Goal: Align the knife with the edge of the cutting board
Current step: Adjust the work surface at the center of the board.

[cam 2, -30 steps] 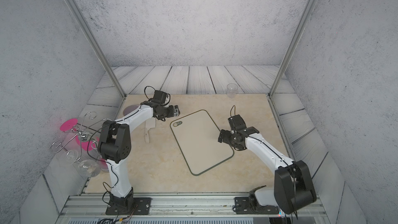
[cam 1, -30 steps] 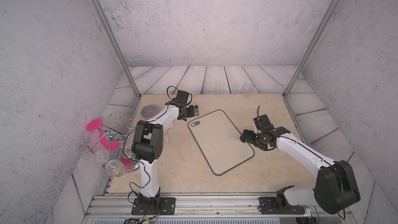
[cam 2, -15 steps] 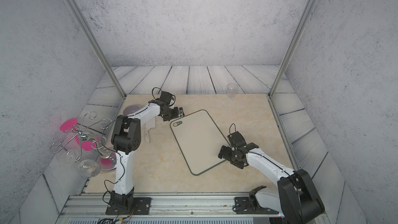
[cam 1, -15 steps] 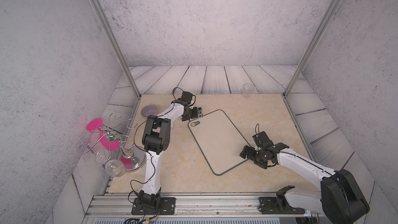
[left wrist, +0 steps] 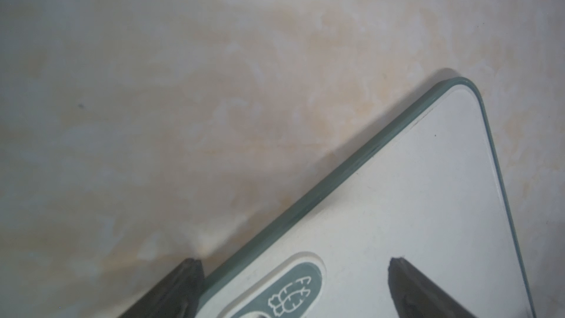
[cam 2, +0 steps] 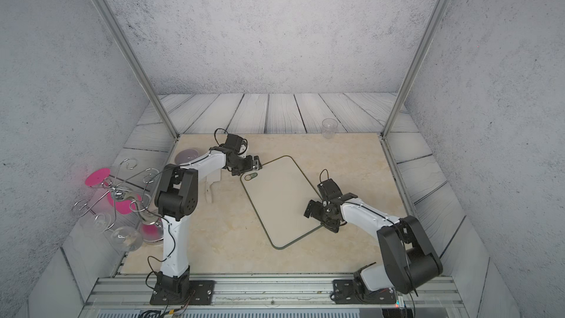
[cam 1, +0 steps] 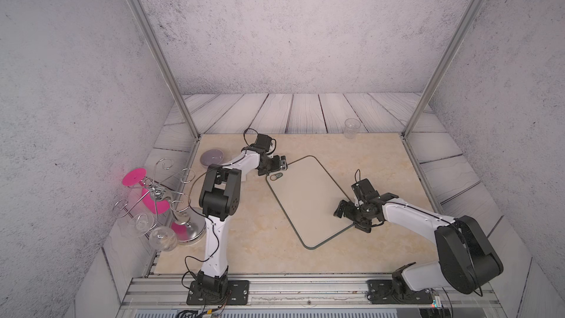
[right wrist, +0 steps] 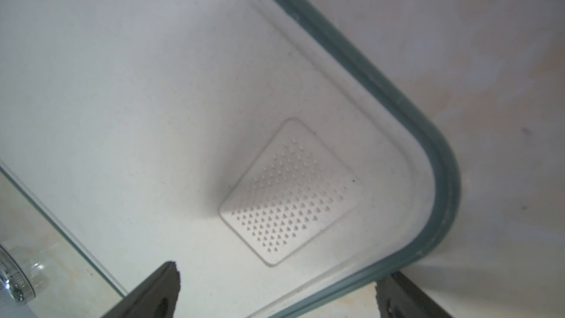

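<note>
The cutting board [cam 1: 305, 200] [cam 2: 281, 203] lies at an angle in mid-table, pale with a dark green rim. My left gripper [cam 1: 275, 169] [cam 2: 248, 166] [left wrist: 293, 263] is open at the board's far-left corner, by the oval hole [left wrist: 293, 295]. One finger is off the rim and the other is over the board. My right gripper [cam 1: 351, 218] [cam 2: 319, 219] [right wrist: 276, 275] is open astride the near-right corner rim [right wrist: 440, 178]. The cream-white knife [cam 2: 211, 189] lies on the table left of the board, mostly hidden behind my left arm.
A clear cup [cam 1: 351, 128] stands at the back right. A greyish-purple bowl stands at the back left. A chrome rack [cam 1: 153, 197] with pink pieces and hanging wine glasses [cam 1: 162, 237] fills the left edge. Grey walls enclose the table.
My right gripper has slid along the board's right edge toward the near corner. My left arm's elbow swung right, its gripper staying at the far-left corner. The board has not visibly moved.
</note>
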`<state>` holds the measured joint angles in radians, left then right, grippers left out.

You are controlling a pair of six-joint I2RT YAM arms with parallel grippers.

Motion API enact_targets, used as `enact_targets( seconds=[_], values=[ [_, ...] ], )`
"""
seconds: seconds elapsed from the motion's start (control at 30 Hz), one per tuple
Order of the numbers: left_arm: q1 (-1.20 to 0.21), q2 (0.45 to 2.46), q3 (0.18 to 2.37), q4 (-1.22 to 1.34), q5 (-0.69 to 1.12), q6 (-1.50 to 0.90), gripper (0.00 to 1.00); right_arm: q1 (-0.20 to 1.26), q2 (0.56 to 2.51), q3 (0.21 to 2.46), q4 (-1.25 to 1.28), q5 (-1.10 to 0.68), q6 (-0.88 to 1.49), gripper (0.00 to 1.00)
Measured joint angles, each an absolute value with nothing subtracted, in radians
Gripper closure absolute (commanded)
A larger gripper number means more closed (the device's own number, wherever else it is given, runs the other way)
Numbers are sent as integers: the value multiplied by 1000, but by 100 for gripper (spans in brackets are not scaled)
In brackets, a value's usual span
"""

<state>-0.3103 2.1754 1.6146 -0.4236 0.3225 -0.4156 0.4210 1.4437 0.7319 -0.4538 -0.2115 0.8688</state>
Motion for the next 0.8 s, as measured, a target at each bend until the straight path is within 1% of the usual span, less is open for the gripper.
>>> enact_targets(
  seconds=[0.27, 0.4, 0.6, 0.7, 0.8],
  values=[
    [-299, 2036, 1443, -439, 282, -432, 0, 355, 1614, 902, -482, -180, 789, 1],
    [-318, 1952, 1340, -447, 331, -465, 0, 329, 1700, 993, -441, -194, 749, 1],
    [-339, 1864, 1209, -447, 352, -501, 0, 308, 1827, 1143, -417, -215, 719, 1],
    [-338, 1826, 1182, -456, 334, -505, 0, 303, 1879, 1214, -418, -215, 705, 1],
    [-334, 1811, 1194, -474, 307, -500, 0, 302, 1889, 1226, -419, -215, 698, 1]
  ],
)
